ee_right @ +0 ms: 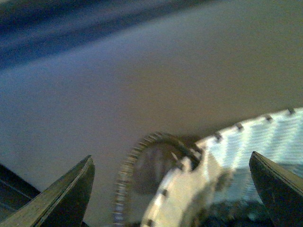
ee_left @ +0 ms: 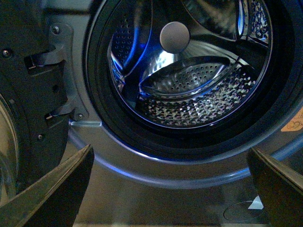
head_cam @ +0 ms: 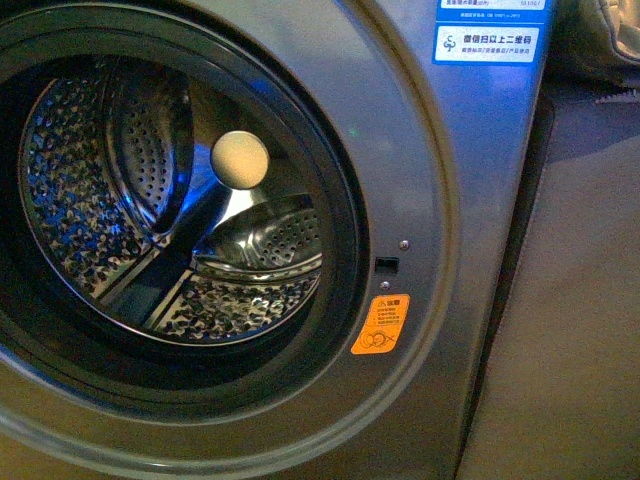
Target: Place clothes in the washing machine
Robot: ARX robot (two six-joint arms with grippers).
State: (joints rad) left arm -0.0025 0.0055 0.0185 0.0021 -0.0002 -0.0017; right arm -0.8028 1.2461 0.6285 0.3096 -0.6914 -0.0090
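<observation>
The washing machine [head_cam: 420,200] is grey with its porthole open. The perforated steel drum [head_cam: 150,200] has no garment in it, in the front view or the left wrist view [ee_left: 189,90]. An orange sticker [head_cam: 380,324] sits beside the black gasket [head_cam: 335,250]. My left gripper [ee_left: 170,149] is open and empty, facing the lower rim of the porthole. My right gripper [ee_right: 171,156] is open and empty over the rim of a white woven basket [ee_right: 246,142]. A dark mass [ee_right: 227,218] lies inside the basket, too blurred to tell whether it is the clothes.
The open washer door with its hinge [ee_left: 33,90] stands close beside my left gripper. A plain beige panel [head_cam: 570,330] adjoins the washer on the right. Something pale [head_cam: 612,28] shows at the top right of the front view. A plain surface shows behind the basket.
</observation>
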